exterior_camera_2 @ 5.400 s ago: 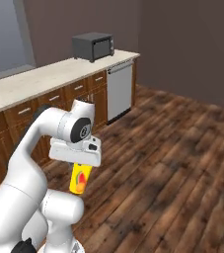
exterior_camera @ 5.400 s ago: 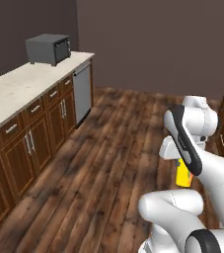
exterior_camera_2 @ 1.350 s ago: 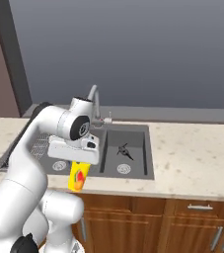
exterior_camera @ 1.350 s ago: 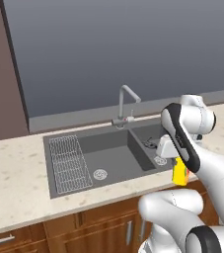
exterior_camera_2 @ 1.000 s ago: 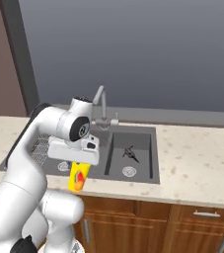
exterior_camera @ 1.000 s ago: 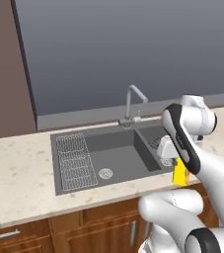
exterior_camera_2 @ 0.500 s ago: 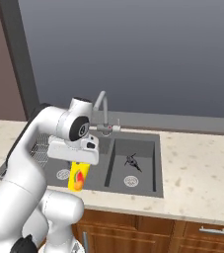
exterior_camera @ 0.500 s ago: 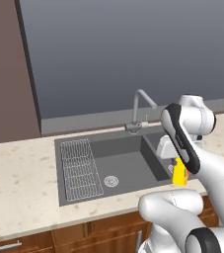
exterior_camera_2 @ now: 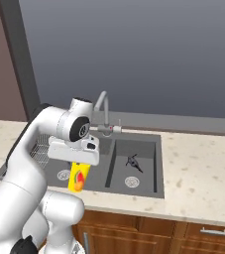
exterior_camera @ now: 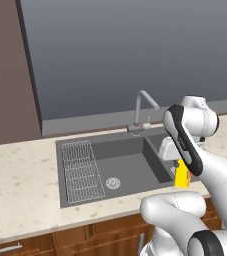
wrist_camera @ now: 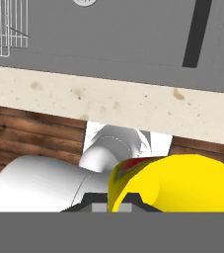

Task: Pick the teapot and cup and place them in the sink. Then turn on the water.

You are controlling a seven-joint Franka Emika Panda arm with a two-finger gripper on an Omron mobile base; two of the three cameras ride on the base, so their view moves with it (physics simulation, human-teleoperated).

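Note:
My gripper (exterior_camera_2: 78, 167) is shut on the yellow cup (exterior_camera_2: 78, 178), whose red-orange mark faces the right base view. The cup (exterior_camera: 182, 176) hangs upright below the hand, in front of the sink (exterior_camera: 130, 167). In the hand view the cup (wrist_camera: 182, 184) sits at the bottom, with the counter's front edge and the sink (wrist_camera: 133, 34) above it. A small dark teapot (exterior_camera_2: 133, 161) lies in the right basin of the sink (exterior_camera_2: 148, 168). The water is out of view.
The grey gooseneck faucet (exterior_camera: 141, 106) rises behind the divider between the basins, and a wire rack (exterior_camera: 80, 165) lies in the left basin. Speckled beige counter (exterior_camera_2: 203, 183) runs on both sides. Wooden drawers (exterior_camera: 45, 242) are below.
Both base views have shifted as the base turns and drives up to face the counter, bringing the sink closer in front of the arm. The arm keeps its pose with the cup gripped.

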